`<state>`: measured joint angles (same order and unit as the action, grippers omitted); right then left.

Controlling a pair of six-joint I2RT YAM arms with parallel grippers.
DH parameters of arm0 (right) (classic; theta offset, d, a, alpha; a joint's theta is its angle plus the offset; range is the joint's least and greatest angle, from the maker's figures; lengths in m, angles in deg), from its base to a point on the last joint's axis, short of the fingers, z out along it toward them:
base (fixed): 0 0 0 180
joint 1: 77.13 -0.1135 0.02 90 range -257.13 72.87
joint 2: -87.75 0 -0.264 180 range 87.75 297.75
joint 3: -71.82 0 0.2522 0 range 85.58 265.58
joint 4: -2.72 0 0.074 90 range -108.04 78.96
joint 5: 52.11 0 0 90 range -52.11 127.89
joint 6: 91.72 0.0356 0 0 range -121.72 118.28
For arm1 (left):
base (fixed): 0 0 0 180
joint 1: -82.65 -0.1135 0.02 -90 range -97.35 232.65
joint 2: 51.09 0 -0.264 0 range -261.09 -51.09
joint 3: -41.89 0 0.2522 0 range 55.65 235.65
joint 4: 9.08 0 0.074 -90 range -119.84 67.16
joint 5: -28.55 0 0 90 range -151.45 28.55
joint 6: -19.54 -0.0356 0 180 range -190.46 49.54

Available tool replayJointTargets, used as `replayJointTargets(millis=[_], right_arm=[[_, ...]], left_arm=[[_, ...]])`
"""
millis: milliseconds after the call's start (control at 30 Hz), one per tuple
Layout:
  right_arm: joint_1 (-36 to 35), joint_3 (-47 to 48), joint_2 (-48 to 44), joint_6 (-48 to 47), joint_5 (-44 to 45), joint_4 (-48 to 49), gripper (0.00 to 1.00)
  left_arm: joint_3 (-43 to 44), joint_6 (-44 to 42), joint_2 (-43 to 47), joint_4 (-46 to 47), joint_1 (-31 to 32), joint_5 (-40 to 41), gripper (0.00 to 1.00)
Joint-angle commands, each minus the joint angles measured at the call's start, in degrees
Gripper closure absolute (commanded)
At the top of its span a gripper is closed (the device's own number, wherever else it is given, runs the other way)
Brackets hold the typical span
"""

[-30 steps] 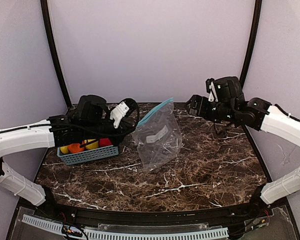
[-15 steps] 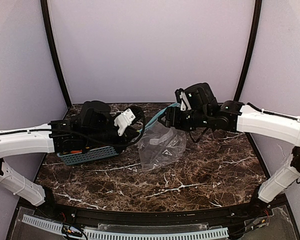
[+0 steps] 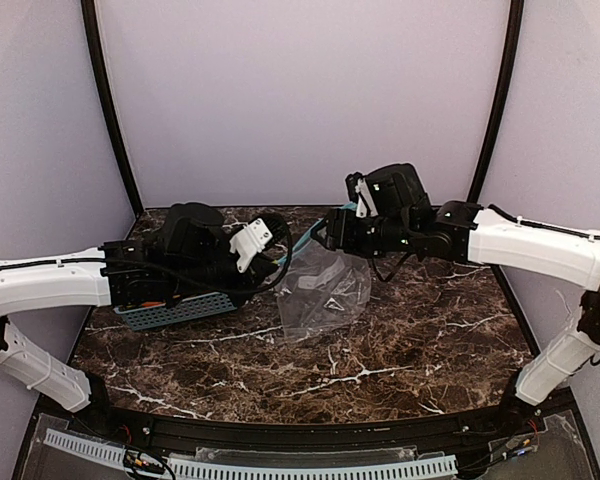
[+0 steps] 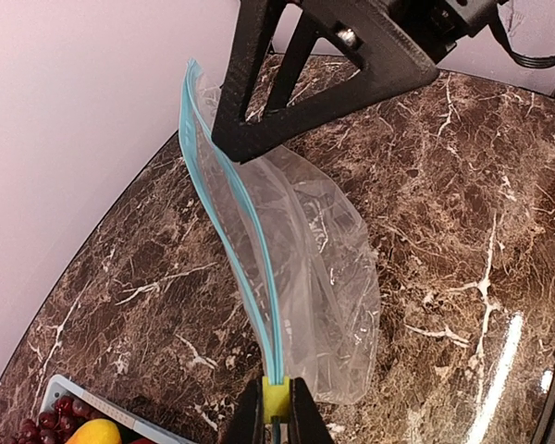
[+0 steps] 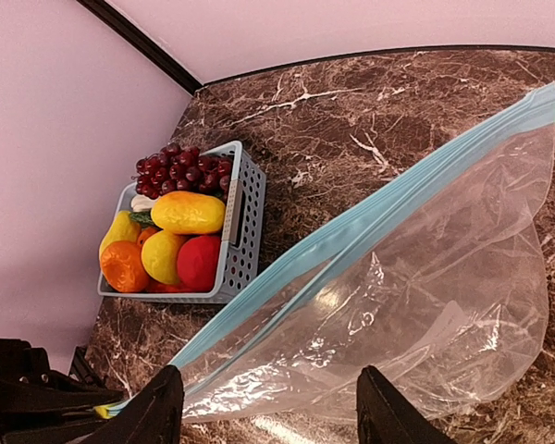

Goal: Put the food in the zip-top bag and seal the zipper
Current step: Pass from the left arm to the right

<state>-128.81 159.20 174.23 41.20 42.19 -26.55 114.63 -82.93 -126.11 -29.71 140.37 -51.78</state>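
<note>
left arm reaches in over the teal basket, and its wrist hides most of the basket in the top view

all the food in view is inside the basket: grapes at one end, a long yellow piece next to them, then the orange piece and red piece at the other end, with more yellow between. a bit of white stem shows by the grapes, too small to say more

left gripper is just right of the basket. jaws closed tight, pinching the zipper at the end nearest the basket

zip-top bag is beside the basket on its right. it hangs from the zipper edge, which slopes up and away from the basket. lower body is crumpled on the marble table. left wrist view shows two teal lines running side by side along the strip. cannot tell whether the mouth is parted or sealed

right gripper is up at the zipper end farthest from the basket. fingers are spread fairly wide with clear bag film showing across the gap, so nothing is clamped. in the left wrist view one black finger sits right by the top of the strip, but cannot tell whether it touches

right arm comes in from the side opposite the basket, stretched out level above the table
</note>
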Motion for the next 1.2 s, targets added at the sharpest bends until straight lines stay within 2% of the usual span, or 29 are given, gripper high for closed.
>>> replayJointTargets(millis=[0, 467, 667, 800, 833, 933, 1033, 1133, 1167], right_arm=[[-0.5, 1.9, 2.0, -0.9, 2.0, 2.0, 0.39], [-0.4, 3.9, 5.7, -2.1, 2.8, 3.2, 0.45], [-0.4, 4.5, 7.2, -1.7, 2.4, 2.5, 0.55], [-0.5, 4.1, 7.0, -1.6, 2.5, 2.5, 0.57], [-0.4, 4.1, 6.9, -1.6, 2.6, 2.6, 0.59], [-0.4, 3.8, 6.8, -1.6, 2.8, 2.6, 0.75], [-0.4, 3.5, 6.8, -1.6, 2.6, 2.7, 0.83], [-0.4, 2.9, 6.4, -1.4, 2.3, 3.2, 0.98], [-0.4, 2.6, 6.2, -1.6, 2.1, 3.8, 1.0]], left_arm=[[-0.6, -0.9, 0.0, -0.2, 0.3, -0.1, 0.99], [-0.5, -2.1, -0.9, -0.8, 1.3, -0.1, 0.99], [-0.3, -2.2, -1.2, -1.0, 1.7, 0.5, 0.99], [0.0, -2.0, -1.6, -1.3, 1.8, 1.2, 0.99], [0.0, -1.9, -1.7, -1.4, 1.7, 1.1, 0.99], [0.1, -1.4, -1.8, -1.4, 1.7, 0.8, 0.99], [0.1, -1.2, -1.9, -1.4, 1.8, 0.4, 0.99], [0.0, -0.7, -1.8, -1.2, 1.7, -0.2, 0.99], [0.1, -0.4, -1.7, -1.1, 1.7, -0.7, 0.99]])
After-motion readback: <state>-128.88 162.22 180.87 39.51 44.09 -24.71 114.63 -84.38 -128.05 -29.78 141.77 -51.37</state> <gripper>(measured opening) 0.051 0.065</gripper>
